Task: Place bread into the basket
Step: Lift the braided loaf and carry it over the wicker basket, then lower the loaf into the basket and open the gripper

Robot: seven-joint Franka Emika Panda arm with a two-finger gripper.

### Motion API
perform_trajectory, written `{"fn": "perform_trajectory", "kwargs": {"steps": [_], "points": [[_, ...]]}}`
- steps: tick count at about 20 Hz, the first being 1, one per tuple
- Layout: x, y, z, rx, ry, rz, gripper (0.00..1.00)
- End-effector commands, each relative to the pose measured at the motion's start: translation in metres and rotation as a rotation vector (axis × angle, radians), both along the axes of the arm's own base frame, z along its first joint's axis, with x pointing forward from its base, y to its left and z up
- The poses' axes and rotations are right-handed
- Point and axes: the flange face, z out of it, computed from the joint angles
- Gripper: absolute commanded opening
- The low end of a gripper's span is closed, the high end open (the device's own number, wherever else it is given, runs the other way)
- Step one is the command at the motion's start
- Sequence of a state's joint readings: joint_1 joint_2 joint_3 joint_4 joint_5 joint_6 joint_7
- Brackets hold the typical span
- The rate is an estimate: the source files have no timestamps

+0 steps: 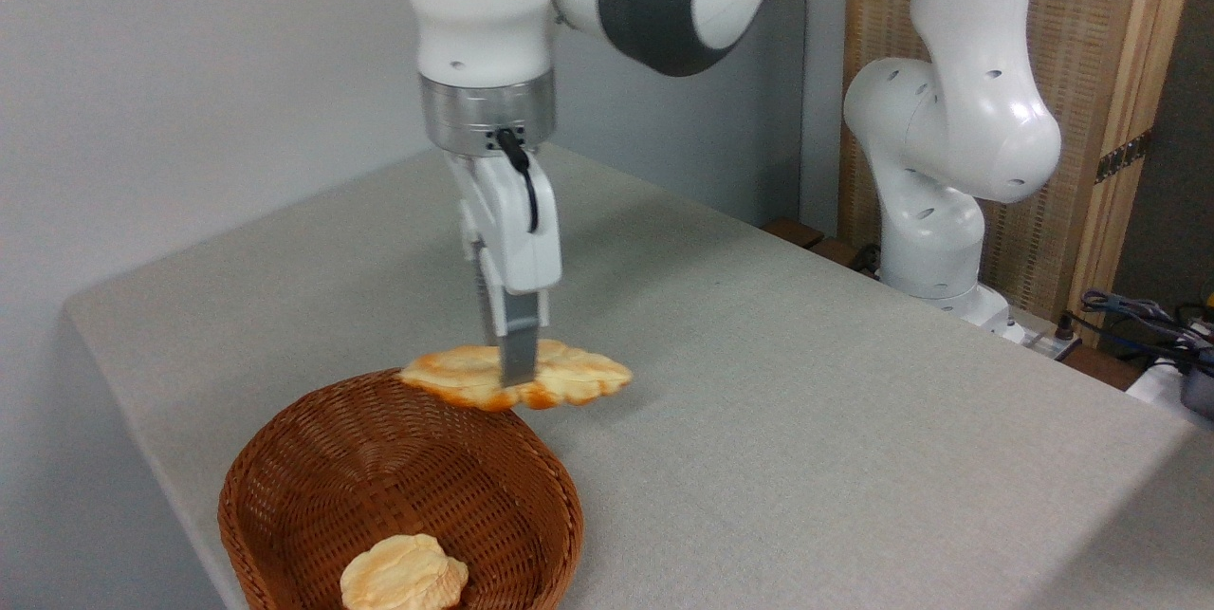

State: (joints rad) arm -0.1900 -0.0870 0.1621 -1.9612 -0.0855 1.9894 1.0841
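The brown woven wicker basket [313,458] is looking ribbed and slightly glossy; the grey cloth-covered table [806,382] is showing matt; the white plastic arm [948,117] is gleaming smooth.

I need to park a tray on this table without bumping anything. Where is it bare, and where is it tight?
The table is bare to the right of the basket, out toward the arm's base, and behind the tool toward the wall. It is crowded at the near left: the basket holds a bun, and the bread hangs in the tool over its far rim.
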Motion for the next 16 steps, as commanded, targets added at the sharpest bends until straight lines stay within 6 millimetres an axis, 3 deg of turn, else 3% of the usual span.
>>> {"fn": "perform_trajectory", "kwargs": {"steps": [1,4,6,8,16], "points": [[0.023,-0.011,0.004,-0.048,-0.094,0.131,0.53],[0.035,-0.023,0.004,-0.127,-0.165,0.187,0.57],[0.043,-0.023,0.004,-0.178,-0.216,0.237,0.81],[0.047,-0.024,-0.004,-0.174,-0.211,0.237,0.98],[0.049,-0.024,-0.012,-0.166,-0.198,0.234,1.00]]}}
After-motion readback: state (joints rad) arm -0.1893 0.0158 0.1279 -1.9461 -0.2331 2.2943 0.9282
